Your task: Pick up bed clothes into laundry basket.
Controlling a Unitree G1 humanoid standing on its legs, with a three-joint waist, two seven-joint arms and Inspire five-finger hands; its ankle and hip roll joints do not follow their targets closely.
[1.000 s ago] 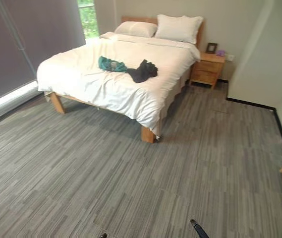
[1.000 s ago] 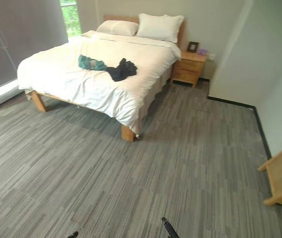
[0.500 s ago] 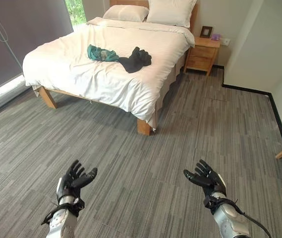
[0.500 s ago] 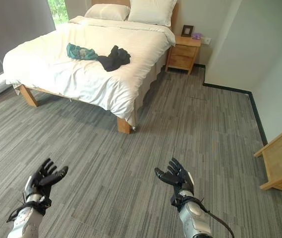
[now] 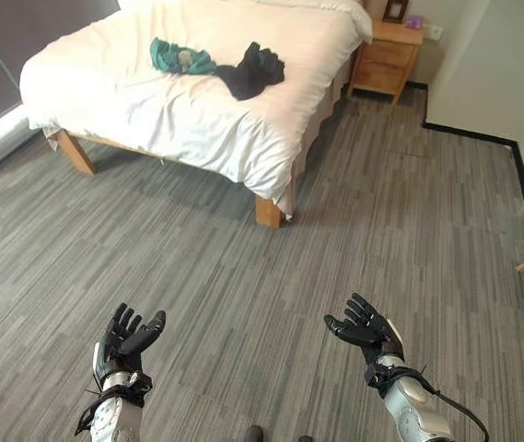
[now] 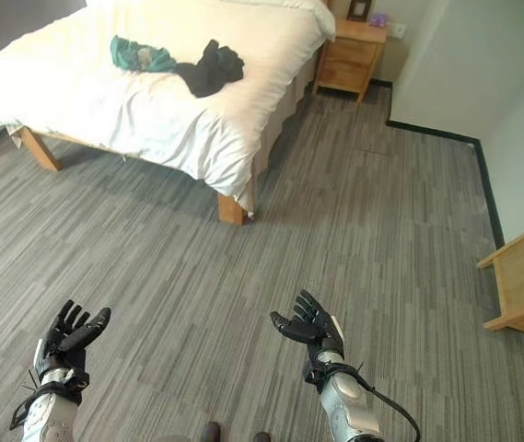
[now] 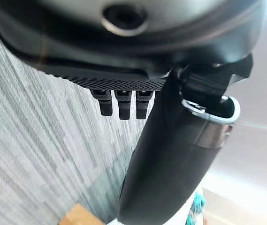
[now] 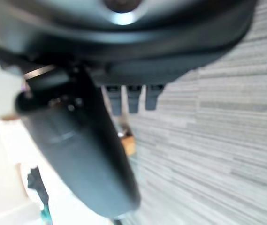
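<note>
Clothes (image 5: 217, 67) lie on the bed (image 5: 133, 101), well beyond both hands' spread fingers (image 5: 361, 308).

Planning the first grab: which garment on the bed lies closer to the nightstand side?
The black garment. It lies on the nightstand side of the teal garment, which lies beside it, toward the bed's far side.

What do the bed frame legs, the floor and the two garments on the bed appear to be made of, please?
Bed leg: light matte wood, probably. Floor: grey striped carpet, judging by its flat, unshiny look. Teal garment and black garment: soft crumpled fabric; the exact cloth is unclear.
</note>
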